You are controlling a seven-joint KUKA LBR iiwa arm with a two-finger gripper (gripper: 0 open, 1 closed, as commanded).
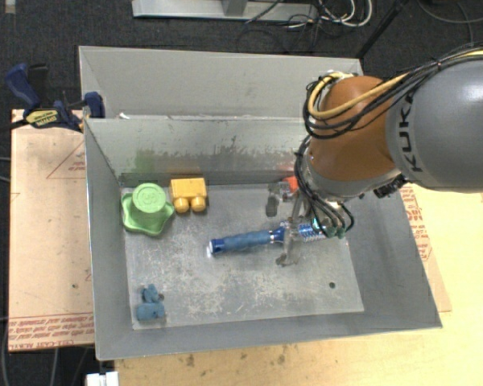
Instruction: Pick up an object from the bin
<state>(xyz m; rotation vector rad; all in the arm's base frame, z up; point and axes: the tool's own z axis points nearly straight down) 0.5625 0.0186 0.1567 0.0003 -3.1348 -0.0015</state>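
My gripper (280,227) hangs low over the middle right of the bin, open. One finger (271,203) stands behind a blue stick-shaped tool (245,242) and the other finger (288,252) in front of it. The tool lies flat on the bin floor, pointing left. Its right, striped end (307,232) sits under the gripper body. The fingers straddle the tool near that end and are not closed on it.
A green round cap-like piece (147,208) and a yellow block (188,194) lie at the back left. A small blue piece (150,305) sits in the front left corner. The arm's orange cover and cables hang over the bin's right side.
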